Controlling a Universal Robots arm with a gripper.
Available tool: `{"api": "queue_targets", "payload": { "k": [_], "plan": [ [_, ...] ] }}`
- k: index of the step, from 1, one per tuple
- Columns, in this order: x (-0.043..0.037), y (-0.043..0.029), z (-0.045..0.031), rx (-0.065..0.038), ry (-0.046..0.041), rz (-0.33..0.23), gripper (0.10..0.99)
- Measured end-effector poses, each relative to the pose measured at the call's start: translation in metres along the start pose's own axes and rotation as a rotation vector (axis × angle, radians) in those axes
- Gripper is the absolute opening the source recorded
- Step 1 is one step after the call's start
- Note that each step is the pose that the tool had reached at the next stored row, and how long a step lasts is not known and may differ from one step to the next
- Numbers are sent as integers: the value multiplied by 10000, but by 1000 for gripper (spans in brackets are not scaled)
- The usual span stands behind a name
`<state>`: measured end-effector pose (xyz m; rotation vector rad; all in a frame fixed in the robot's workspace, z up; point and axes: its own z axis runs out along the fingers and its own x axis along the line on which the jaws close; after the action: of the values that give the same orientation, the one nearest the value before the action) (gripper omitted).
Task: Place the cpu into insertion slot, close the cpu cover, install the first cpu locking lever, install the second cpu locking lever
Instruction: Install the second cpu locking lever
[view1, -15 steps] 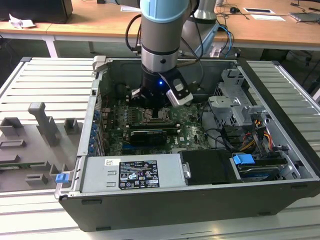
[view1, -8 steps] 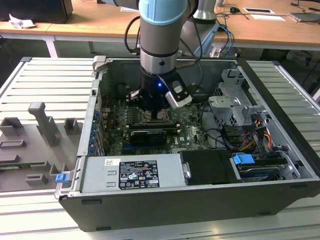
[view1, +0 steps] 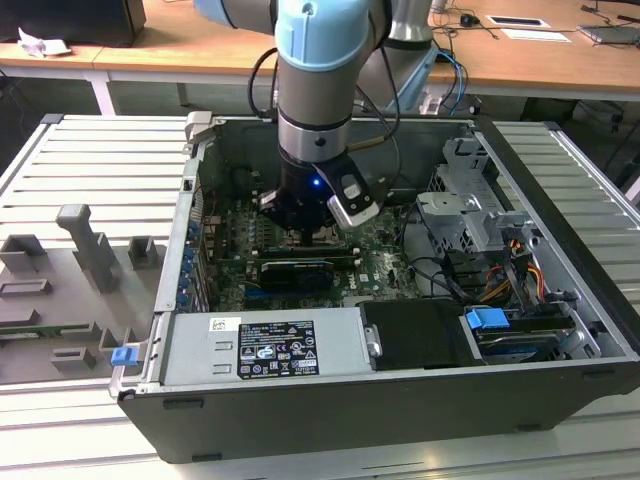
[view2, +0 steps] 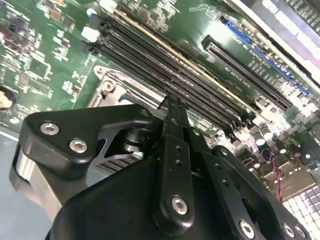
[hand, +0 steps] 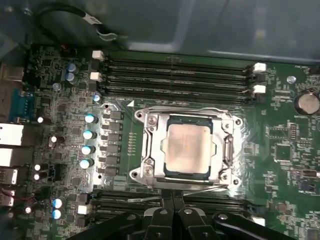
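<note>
The cpu (hand: 189, 148), a silvery square chip, lies flat in the socket on the green motherboard. The cpu cover (hand: 150, 145), a silvery frame plate, lies down around it. One thin wire lever (hand: 185, 109) runs along the socket edge beside the memory slots. Another lever (hand: 202, 186) runs along the opposite edge, right by my fingertips. My gripper (hand: 172, 196) is shut, its black fingers (view2: 173, 150) pressed together with nothing seen between them. Its tips (view2: 172, 102) are at the socket's rim; I cannot tell if they touch the lever. In the exterior view the gripper (view1: 303, 236) reaches down into the open case.
Long black memory slots (hand: 175, 75) flank the socket. A black expansion card (view1: 295, 272) lies just in front of the gripper. The power supply (view1: 265, 345), drive cage (view1: 470, 215) and cables (view1: 440, 270) crowd the case. Grey fixture blocks (view1: 85, 240) stand on the table at the exterior view's left.
</note>
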<state>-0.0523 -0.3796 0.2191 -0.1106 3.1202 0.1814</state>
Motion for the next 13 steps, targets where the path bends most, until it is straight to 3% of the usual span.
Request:
{"api": "queue_targets", "payload": {
  "k": [2,4,6,13],
  "plan": [
    [36,-9,3,-166,-14,1,106],
    [86,-49,8,-485,-37,-3,106],
    [116,-71,17,-721,-48,-42,106],
    [119,-79,27,-754,-50,-47,106]
  ]
}}
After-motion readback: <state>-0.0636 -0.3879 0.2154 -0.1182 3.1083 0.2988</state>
